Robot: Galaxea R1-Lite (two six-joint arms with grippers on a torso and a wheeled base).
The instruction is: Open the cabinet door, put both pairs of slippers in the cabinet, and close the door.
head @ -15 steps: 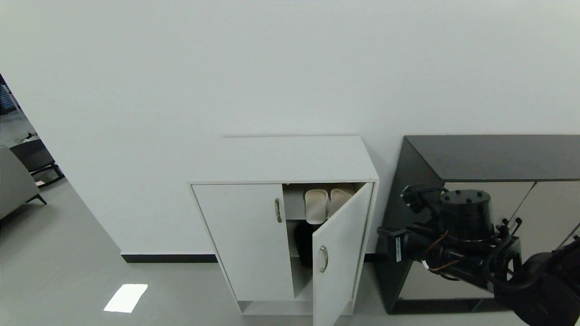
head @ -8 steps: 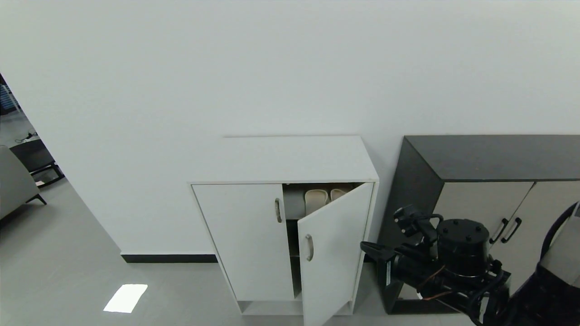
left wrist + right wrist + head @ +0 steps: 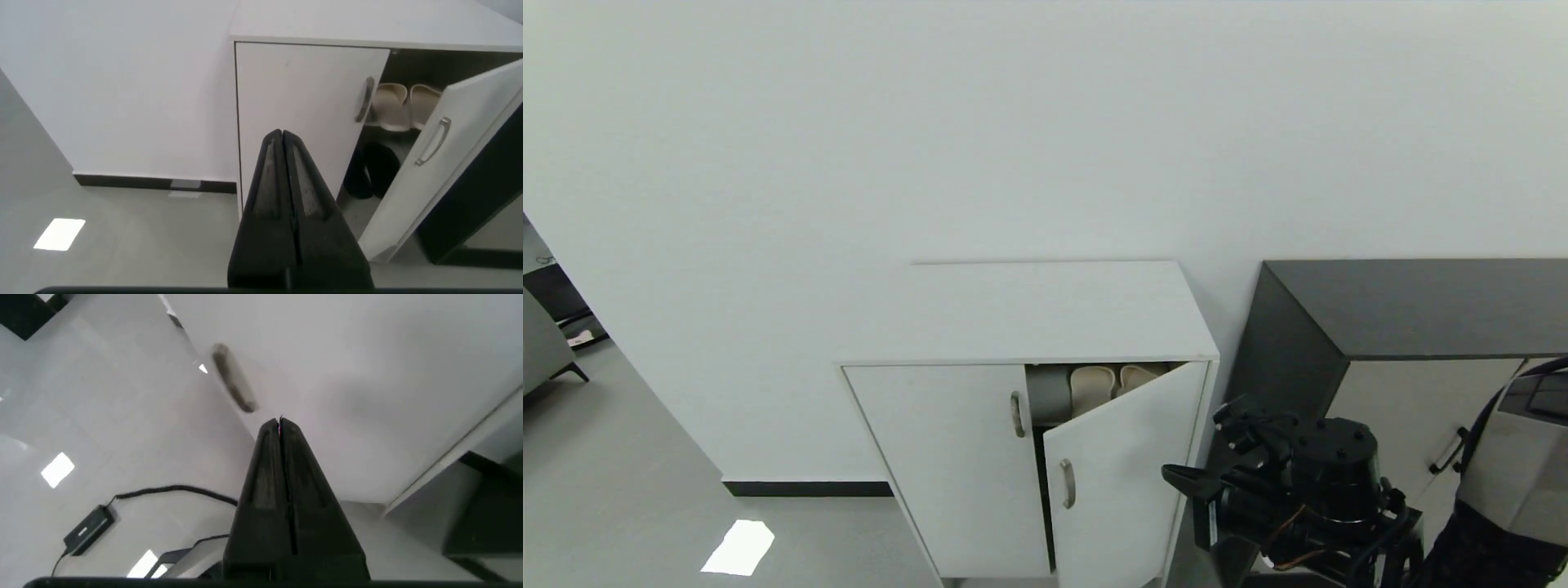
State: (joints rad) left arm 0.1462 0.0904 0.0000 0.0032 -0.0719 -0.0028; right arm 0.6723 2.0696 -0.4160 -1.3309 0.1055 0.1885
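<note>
cabinet door [image 3: 1123,474]: white, ajar, narrow gap along its free edge.
slippers [image 3: 1092,385]: pale, top shelf inside.
my right gripper [image 3: 280,425]: pinched together, at the door's face.
my left gripper [image 3: 283,135]: pinched together, empty, well back.

One white cabinet [image 3: 1054,310], two doors [image 3: 947,465], two handles [image 3: 1016,413], two beige slippers [image 3: 1092,385], one dark sideboard [image 3: 1413,306].
</note>
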